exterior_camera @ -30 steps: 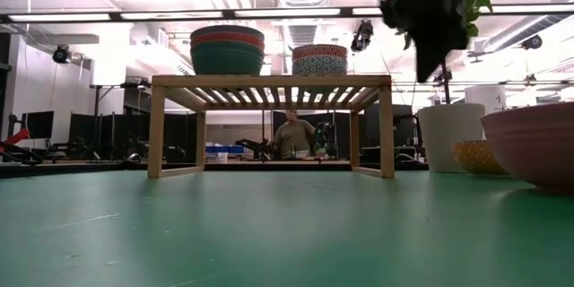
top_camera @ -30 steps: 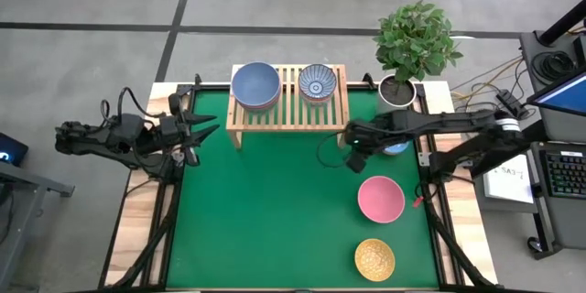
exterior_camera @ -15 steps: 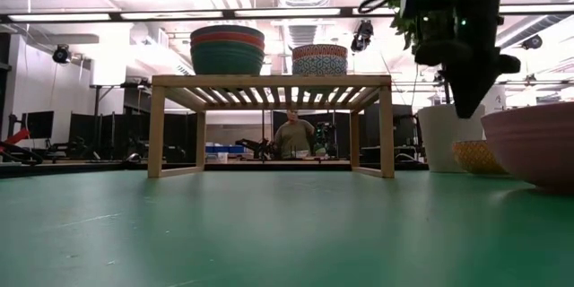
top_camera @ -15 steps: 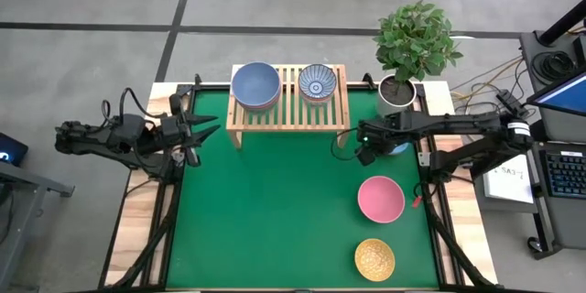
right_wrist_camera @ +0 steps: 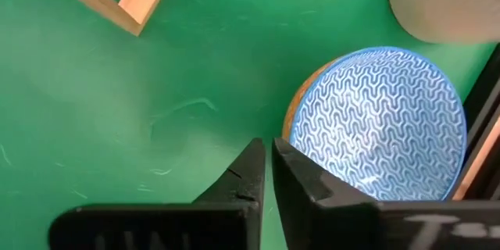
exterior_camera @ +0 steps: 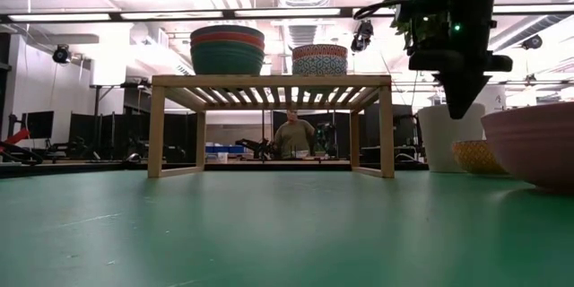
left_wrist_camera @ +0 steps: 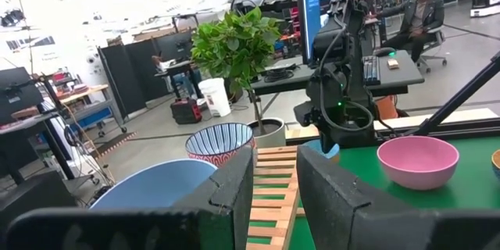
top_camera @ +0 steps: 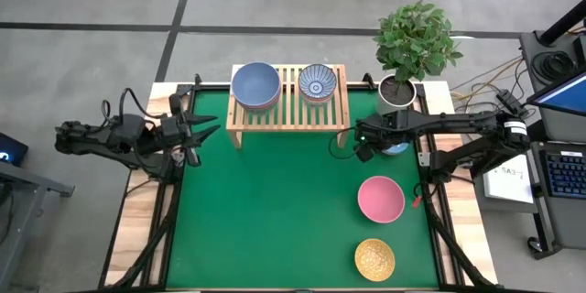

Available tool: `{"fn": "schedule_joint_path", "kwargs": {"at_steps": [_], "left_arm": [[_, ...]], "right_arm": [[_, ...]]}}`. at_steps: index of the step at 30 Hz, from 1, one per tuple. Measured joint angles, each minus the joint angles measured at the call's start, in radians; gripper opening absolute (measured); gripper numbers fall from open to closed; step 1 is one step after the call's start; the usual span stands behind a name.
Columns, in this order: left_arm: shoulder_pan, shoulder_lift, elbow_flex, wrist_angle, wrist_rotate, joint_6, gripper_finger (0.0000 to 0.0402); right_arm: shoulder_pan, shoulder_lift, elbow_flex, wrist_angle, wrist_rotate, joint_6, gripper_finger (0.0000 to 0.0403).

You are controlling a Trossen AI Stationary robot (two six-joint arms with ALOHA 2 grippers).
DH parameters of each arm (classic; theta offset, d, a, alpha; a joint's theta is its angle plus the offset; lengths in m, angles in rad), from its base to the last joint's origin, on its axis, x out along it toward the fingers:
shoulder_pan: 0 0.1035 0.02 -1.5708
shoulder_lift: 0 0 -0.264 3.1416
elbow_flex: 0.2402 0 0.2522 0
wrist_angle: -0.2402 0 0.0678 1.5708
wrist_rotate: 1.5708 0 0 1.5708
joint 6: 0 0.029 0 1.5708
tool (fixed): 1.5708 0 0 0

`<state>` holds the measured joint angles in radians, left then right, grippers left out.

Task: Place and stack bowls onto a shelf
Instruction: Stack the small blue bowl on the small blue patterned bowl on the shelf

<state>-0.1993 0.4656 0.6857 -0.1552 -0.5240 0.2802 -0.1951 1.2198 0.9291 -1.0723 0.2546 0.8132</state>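
The light-wood shelf (top_camera: 288, 110) stands at the table's far side. On its left part sits a stack of bowls (exterior_camera: 227, 50), blue-grey on top (top_camera: 255, 85); a patterned bowl (top_camera: 317, 82) sits beside it. A blue wave-patterned bowl (right_wrist_camera: 383, 121) rests on the green mat right of the shelf, partly under my right arm. My right gripper (right_wrist_camera: 268, 168) points down, shut, above the mat just beside that bowl's rim and touching nothing. A pink bowl (top_camera: 380, 199) and a yellow bowl (top_camera: 374, 258) sit nearer. My left gripper (top_camera: 197, 135) waits open at the left edge.
A white pot with a green plant (top_camera: 399, 92) stands at the far right corner, close behind the blue bowl. The shelf's right leg (right_wrist_camera: 144, 0) is near my right gripper. Open green mat (top_camera: 275, 211) lies in the middle and left. A person sits in the room beyond.
My right gripper has moved toward the table's right edge and come down, rolling a little, and now hangs beside the blue patterned bowl. The bowls and the shelf have not moved.
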Motion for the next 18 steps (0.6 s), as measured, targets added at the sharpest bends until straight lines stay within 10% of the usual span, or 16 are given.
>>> {"fn": "schedule_joint_path", "kwargs": {"at_steps": [18], "left_arm": [[0.000, 0.004, 0.000, 0.039, 0.000, 0.062, 0.0084]], "right_arm": [[-0.017, 0.102, -0.081, 0.041, 0.062, 0.087, 0.0180]]}}
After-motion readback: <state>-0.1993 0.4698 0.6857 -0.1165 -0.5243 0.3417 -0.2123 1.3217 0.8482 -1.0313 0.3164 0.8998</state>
